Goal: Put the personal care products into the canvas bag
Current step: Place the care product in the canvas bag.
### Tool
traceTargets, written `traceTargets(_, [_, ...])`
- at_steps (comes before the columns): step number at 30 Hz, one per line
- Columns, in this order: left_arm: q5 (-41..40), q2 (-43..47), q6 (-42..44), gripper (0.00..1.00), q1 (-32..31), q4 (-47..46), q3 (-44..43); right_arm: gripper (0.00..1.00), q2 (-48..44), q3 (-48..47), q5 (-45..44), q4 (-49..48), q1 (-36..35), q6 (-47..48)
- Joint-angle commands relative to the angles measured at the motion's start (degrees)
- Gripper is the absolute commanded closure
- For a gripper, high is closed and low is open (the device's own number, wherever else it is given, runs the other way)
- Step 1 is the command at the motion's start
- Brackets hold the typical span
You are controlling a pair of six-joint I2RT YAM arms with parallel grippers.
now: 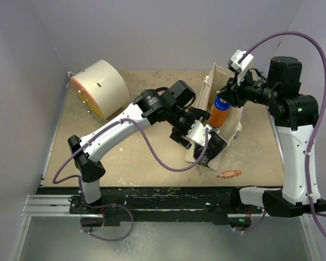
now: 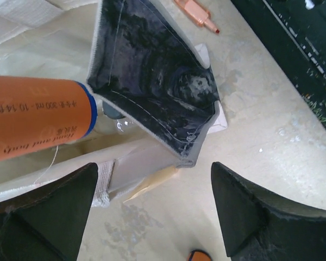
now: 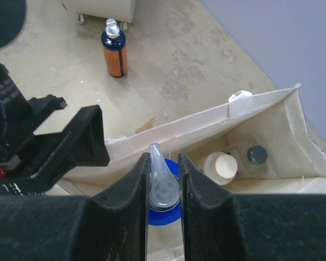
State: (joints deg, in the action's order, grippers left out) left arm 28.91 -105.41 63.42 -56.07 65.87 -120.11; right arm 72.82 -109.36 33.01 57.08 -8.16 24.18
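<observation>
Right gripper is pinching the clear nozzle of an orange bottle, jaws nearly closed on it, hanging it over the open mouth of the canvas bag. Inside the bag a cream-white bottle top and a dark cap are showing, so at least two look done. A second orange bottle is standing on the table near the drum, left to do; the rest aren't visible. Left gripper is hovering wide open and empty beside the bag's dark panel.
</observation>
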Motion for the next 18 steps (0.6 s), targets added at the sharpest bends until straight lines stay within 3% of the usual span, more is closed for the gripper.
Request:
traceTargets(1, [-4.8, -1.6, 7.3, 0.16, -1.1, 0.4, -2.6, 1.0, -1.8, 0.0, 5.7, -5.6, 0.4, -0.9])
traceTargets(10, [-9.7, -2.6, 9.6, 0.52, -2.8, 0.8, -2.8, 1.0, -1.7, 0.1, 8.8, -1.9, 0.3, -0.7])
traceTargets(16, [-11.5, -2.9, 11.1, 0.88, -3.5, 1.7, -4.8, 1.0, -3.3, 3.4, 10.1, -2.2, 0.4, -1.5])
traceTargets(18, [-11.9, -2.9, 11.4, 0.93, -3.9, 2.1, -5.4, 1.0, -3.8, 5.2, 10.5, -2.7, 0.3, -1.9])
